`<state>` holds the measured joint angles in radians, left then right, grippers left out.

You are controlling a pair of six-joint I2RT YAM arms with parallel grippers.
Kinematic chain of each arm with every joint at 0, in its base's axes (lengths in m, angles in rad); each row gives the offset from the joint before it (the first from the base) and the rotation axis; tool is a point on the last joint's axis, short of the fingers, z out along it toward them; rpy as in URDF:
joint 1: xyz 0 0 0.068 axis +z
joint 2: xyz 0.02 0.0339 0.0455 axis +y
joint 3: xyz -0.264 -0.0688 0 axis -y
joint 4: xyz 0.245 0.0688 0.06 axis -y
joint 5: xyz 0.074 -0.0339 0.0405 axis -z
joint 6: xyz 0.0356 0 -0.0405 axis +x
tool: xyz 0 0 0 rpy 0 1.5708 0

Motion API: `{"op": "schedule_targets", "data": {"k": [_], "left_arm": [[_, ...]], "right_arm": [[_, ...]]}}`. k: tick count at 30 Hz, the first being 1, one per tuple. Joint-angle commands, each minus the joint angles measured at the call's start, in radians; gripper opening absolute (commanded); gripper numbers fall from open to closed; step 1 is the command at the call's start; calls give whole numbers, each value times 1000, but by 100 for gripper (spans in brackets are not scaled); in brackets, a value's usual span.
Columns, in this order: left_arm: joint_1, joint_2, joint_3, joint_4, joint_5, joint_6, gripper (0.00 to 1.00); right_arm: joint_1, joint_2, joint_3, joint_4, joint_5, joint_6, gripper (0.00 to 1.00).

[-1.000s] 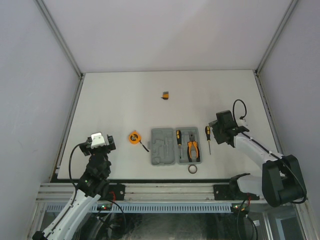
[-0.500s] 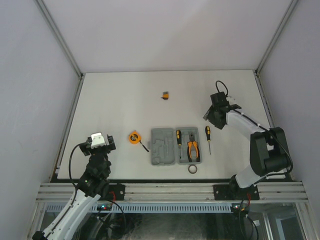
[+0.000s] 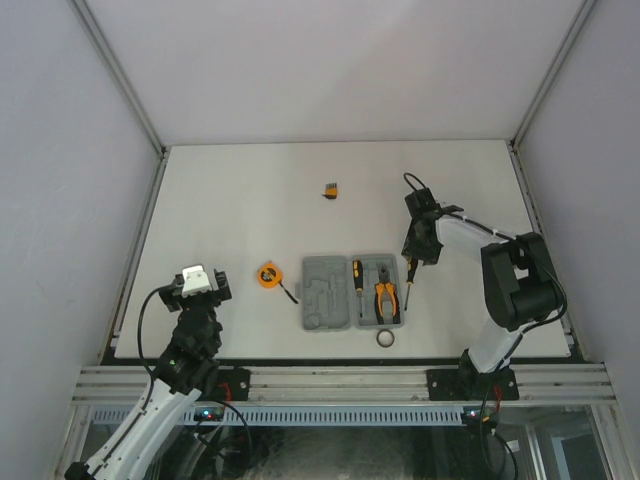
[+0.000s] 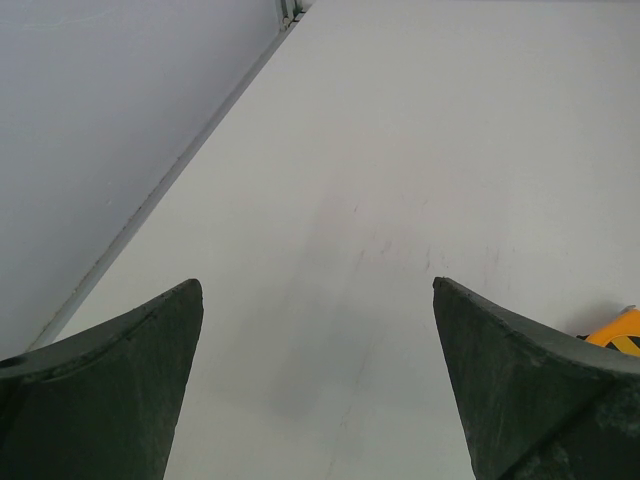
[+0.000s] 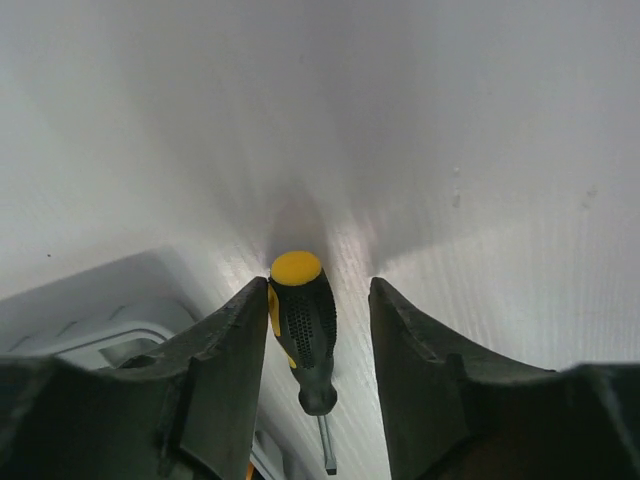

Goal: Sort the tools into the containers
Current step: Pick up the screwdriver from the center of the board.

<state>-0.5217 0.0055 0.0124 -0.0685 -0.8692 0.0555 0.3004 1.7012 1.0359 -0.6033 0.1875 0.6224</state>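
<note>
On the white table [image 3: 230, 210] the grey tool case [image 3: 325, 295] is laid open at lower centre, the pliers [image 3: 386, 300] and one screwdriver [image 3: 357, 277] seated in its right half. The left jaws are held wide apart at lower left. The right jaws are spread around the second screwdriver [image 5: 303, 330], just right of the case, unclamped. The tape measure [image 3: 267, 275] is seen left of the case, the ring [image 3: 385, 339] below it, the block [image 3: 331, 189] well above.

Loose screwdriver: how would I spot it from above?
Find the grey case near the table's front edge. Just off its right side lies the screwdriver, on the table under the right hand; its twin sits inside the case.
</note>
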Motion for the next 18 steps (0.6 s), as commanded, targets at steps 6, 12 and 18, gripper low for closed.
{"op": "schedule_targets", "data": {"k": [6, 12, 18], "left_arm": [[0, -206, -83, 12, -10, 7, 100], [0, -204, -83, 14, -9, 8, 100], [-1, -188, -83, 24, -7, 9, 100]], "right_arm": [[12, 42, 36, -27, -12, -69, 35], [13, 20, 36, -48, 29, -86, 13], [28, -82, 14, -63, 75, -85, 9]]}}
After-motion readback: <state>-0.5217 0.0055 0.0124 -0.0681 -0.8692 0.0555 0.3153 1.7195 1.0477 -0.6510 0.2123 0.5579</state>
